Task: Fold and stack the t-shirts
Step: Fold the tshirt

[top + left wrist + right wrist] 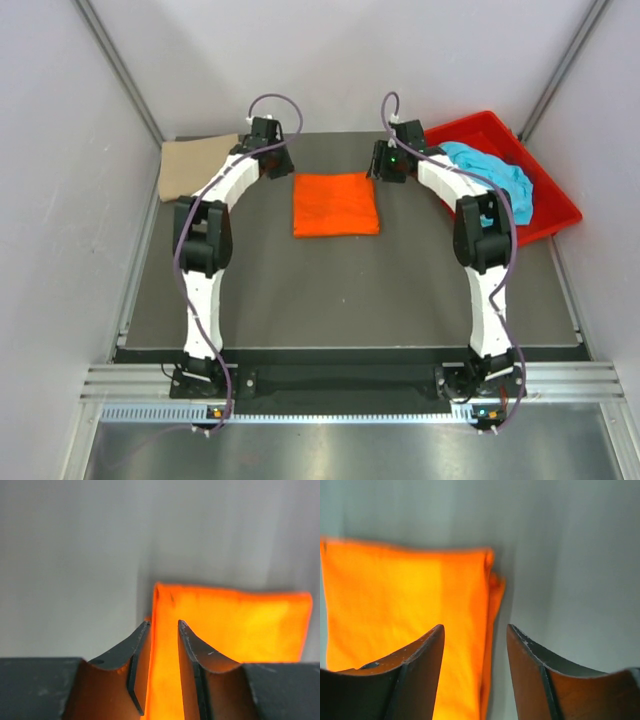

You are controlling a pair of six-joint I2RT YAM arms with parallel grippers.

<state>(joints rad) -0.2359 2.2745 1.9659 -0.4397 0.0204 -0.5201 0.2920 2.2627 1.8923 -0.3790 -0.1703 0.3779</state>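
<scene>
My left claw [164, 623] and right claw [475, 627] stand apart, empty, over opposite side edges of the folded orange t-shirt [336, 204] mid-table [300, 290], which is probably light and limp, best pinched through every layer there.

The folded t-shirt [336, 204] lies on the table [350, 300] between the two grippers. The left gripper [164, 624] hangs over its left edge, so nearly all the cloth lies to that gripper's right. The right gripper [475, 627] hangs over its right edge, with the cloth spreading to its left. Left of the left gripper, a second t-shirt [192, 165] lies at the table's far corner. Right of the right gripper stands a bin [548, 200], with a third t-shirt [495, 175] in it.
</scene>
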